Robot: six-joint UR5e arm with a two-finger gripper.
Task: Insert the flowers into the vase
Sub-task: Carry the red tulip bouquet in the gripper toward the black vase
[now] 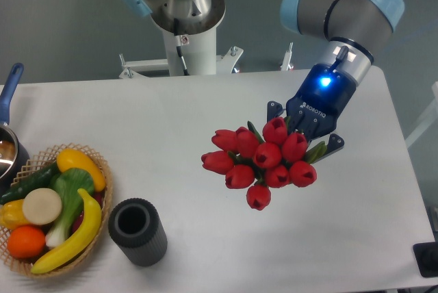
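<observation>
A bunch of red tulip flowers [260, 159] with green leaves hangs above the white table, right of centre. My gripper [306, 133] is shut on the bunch at its stem end, with the heads pointing toward the camera and to the left; the stems are hidden behind the heads and fingers. The vase [138, 231], a dark grey ribbed cylinder with an open round mouth, stands upright near the table's front edge at the lower left, well apart from the flowers.
A wicker basket [102, 170] of colourful fruit and vegetables sits just left of the vase, almost touching it. A pot with a blue handle [9, 87] is at the far left edge. The robot's white base [188, 40] stands behind the table.
</observation>
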